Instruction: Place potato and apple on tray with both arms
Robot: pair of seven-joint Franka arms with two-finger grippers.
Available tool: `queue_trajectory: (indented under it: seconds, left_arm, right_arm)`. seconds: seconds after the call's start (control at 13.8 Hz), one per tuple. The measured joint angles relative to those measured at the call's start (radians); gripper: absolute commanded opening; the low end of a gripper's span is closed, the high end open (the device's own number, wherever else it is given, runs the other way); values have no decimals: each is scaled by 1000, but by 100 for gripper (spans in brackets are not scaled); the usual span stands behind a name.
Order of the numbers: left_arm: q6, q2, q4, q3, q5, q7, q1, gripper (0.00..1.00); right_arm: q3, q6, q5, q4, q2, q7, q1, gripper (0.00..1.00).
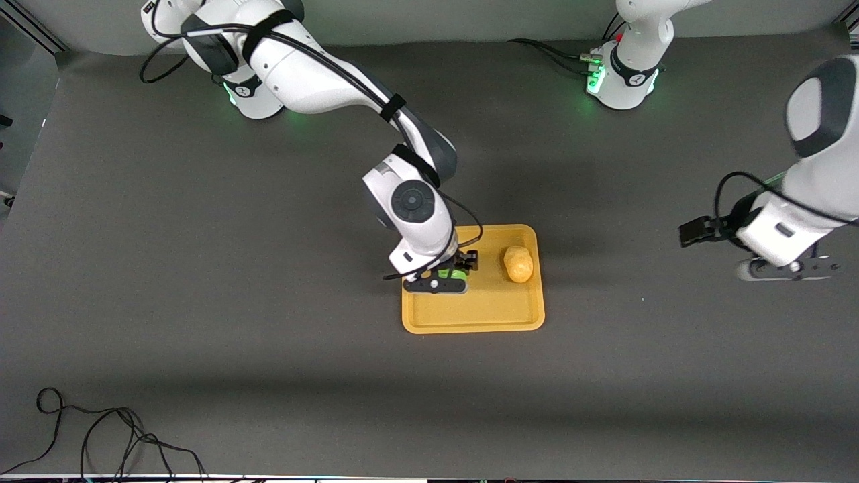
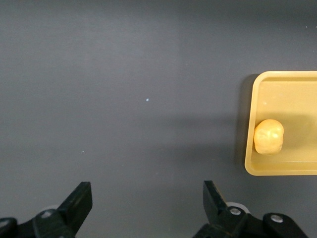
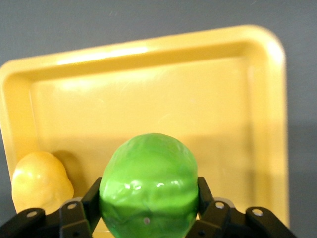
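Observation:
The yellow-orange tray (image 1: 483, 315) lies mid-table. The potato (image 1: 518, 263) rests on it near the rim toward the left arm's end; it also shows in the left wrist view (image 2: 269, 136) and the right wrist view (image 3: 40, 182). My right gripper (image 1: 453, 270) is over the tray's end toward the right arm, shut on the green apple (image 1: 454, 273), which fills the space between its fingers (image 3: 147, 186). I cannot tell if the apple touches the tray (image 3: 218, 114). My left gripper (image 2: 147, 208) is open and empty over bare table beside the tray (image 2: 297, 99), the arm (image 1: 782, 235) moving.
The table is covered by a dark grey mat (image 1: 201, 268). A loose black cable (image 1: 100, 436) lies at the table's edge nearest the front camera, toward the right arm's end. Both arm bases (image 1: 621, 77) stand along the edge farthest from the front camera.

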Motion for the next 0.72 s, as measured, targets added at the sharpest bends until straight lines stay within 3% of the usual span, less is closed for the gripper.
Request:
queue_trajectory:
  seconds: [0.51, 0.65, 0.72]
  left_arm:
    - [-95, -126, -5, 52, -5, 88, 35, 100]
    - [-95, -148, -8, 112, -13, 145, 12, 100]
    - [-96, -158, -8, 183, -22, 175, -33, 100]
  right_arm:
    - [-2, 5, 0, 54, 44, 1, 9, 38]
    - [-2, 5, 0, 54, 58, 1, 12, 38]
    - [-2, 5, 0, 55, 71, 1, 12, 38]
